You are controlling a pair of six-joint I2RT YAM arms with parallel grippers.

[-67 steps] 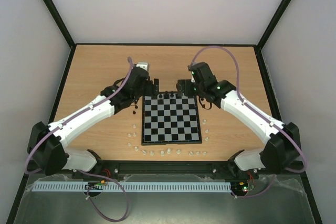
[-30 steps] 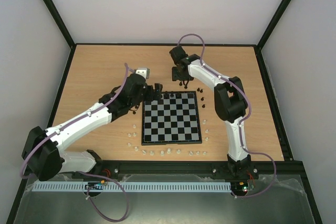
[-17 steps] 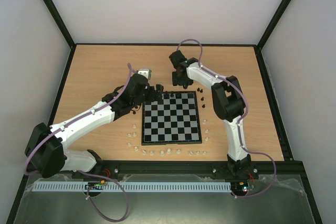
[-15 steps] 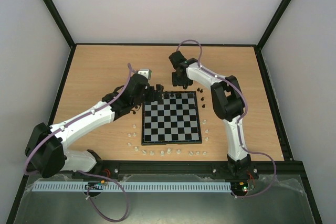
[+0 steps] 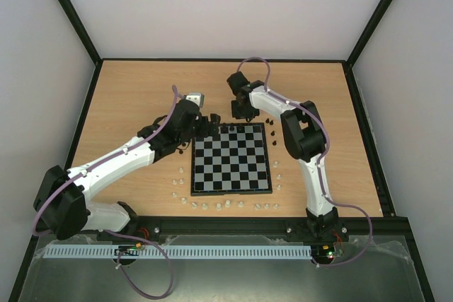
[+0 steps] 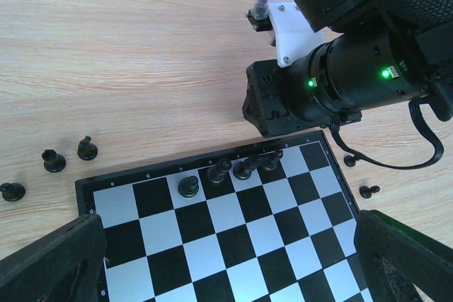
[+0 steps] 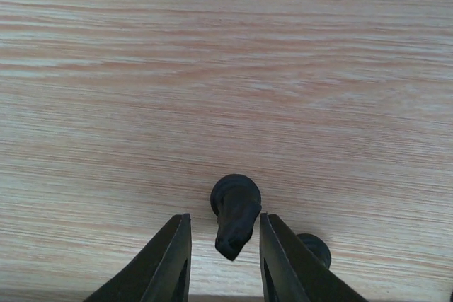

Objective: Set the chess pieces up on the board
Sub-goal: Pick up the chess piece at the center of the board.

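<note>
The board (image 5: 233,167) lies mid-table, and several black chess pieces (image 6: 218,170) stand along its far row. More black pieces lie loose on the wood left of it (image 6: 53,160) and right of it (image 6: 366,191). My right gripper (image 5: 241,109) is down on the table just beyond the board's far edge. Its fingers straddle a black knight (image 7: 236,213) that stands on the wood; a thin gap still shows on the left side, so the right gripper (image 7: 225,228) is open. My left gripper (image 6: 233,274) hovers wide open over the board's far left part, holding nothing.
Tiny translucent white pieces (image 5: 219,205) line the table along the board's near edge and both near sides. Another black piece (image 7: 315,247) sits just behind my right finger. The right arm's wrist (image 6: 340,83) hangs close beyond the board's far edge. Black frame rails border the table.
My right gripper's jaws have narrowed around the black knight and the arm has settled slightly lower. The left arm has shifted only a little.
</note>
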